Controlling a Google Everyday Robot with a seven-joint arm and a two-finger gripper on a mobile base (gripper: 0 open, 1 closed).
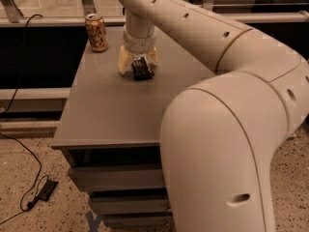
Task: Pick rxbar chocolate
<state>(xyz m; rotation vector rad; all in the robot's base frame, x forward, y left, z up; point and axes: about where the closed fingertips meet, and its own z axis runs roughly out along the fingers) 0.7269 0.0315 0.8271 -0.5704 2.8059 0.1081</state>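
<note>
The rxbar chocolate [141, 69], a small flat bar in a black wrapper, lies on the grey table [111, 115] near its far middle. My gripper [140, 65] comes straight down on it from the arm above. Its tan fingers [124, 65] stand open on either side of the bar, low at the table surface, with the bar between them. The bar rests on the table.
A tan drink can [97, 32] stands upright at the table's far left corner, a little left of the gripper. My large pale arm [227, 129] fills the right side and hides that part of the table. A black cable and adapter [46, 189] lie on the floor at left.
</note>
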